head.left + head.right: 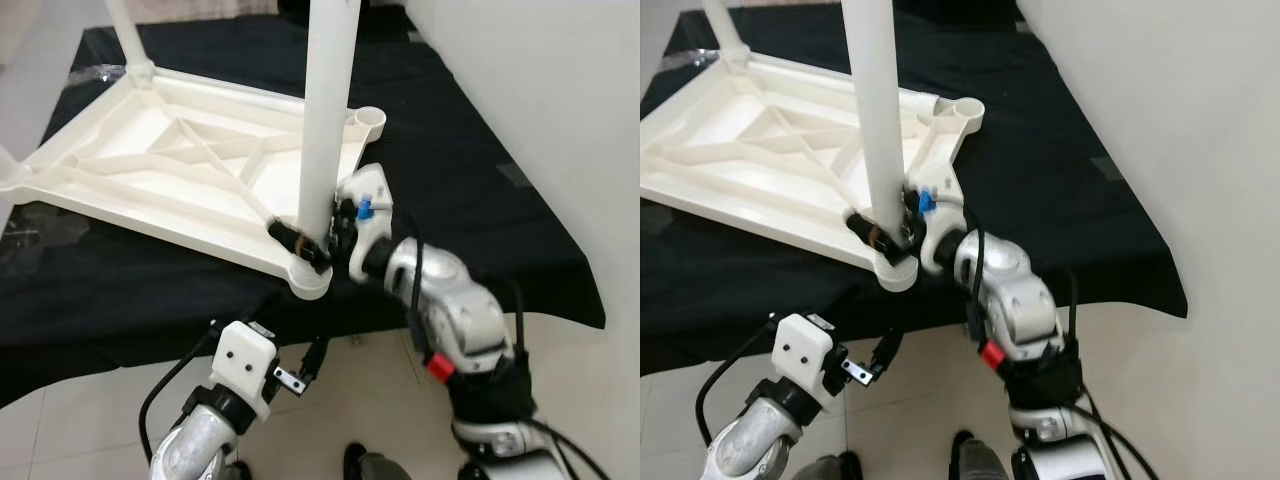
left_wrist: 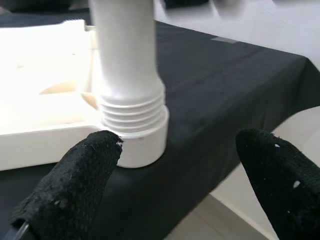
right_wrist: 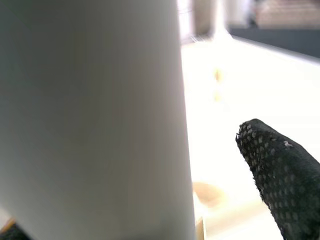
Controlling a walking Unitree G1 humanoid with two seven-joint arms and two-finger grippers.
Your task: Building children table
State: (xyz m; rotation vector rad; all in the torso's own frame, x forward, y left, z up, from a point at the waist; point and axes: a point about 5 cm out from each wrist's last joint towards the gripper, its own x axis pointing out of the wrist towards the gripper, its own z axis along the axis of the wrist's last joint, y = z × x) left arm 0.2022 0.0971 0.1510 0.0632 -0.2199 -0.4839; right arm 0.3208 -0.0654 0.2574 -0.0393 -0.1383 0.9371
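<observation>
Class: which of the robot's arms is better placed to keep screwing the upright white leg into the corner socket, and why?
The right. The right gripper is already around the white leg just above the corner socket; the left gripper hangs open below the table edge, off the leg.

White table leg [image 1: 328,110]: upper end cut off by the top edge. Upturned tabletop [image 1: 150,160]: near-left corner runs out of frame. Right gripper [image 1: 305,243]: fingertips partly hidden behind the leg; grip state indeterminate. Right wrist view: leg blurred.
</observation>
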